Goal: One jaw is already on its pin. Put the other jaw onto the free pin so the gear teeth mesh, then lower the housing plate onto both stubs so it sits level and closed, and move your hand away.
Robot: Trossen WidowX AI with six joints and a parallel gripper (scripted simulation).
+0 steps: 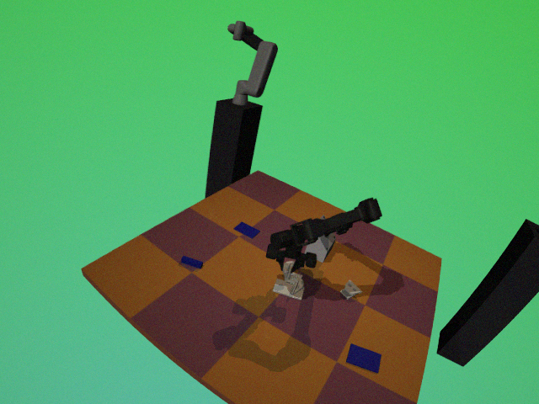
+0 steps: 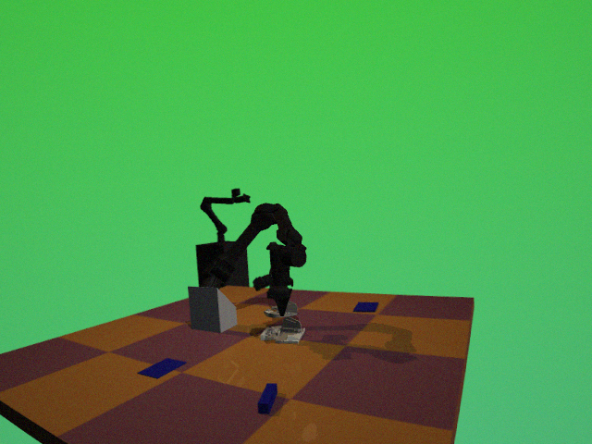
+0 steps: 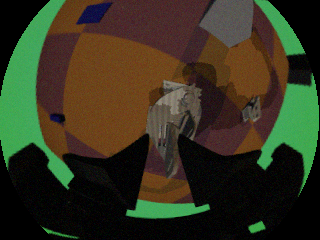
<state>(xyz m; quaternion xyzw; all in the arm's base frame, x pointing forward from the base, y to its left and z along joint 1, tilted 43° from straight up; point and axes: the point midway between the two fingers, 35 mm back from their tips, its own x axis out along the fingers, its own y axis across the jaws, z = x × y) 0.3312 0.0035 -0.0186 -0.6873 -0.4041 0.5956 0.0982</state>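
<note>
free pin hidden beneath the held jaw [image 1: 287,270] [image 2: 273,312] [image 3: 169,111], gear teeth (tiny) unclear
</note>
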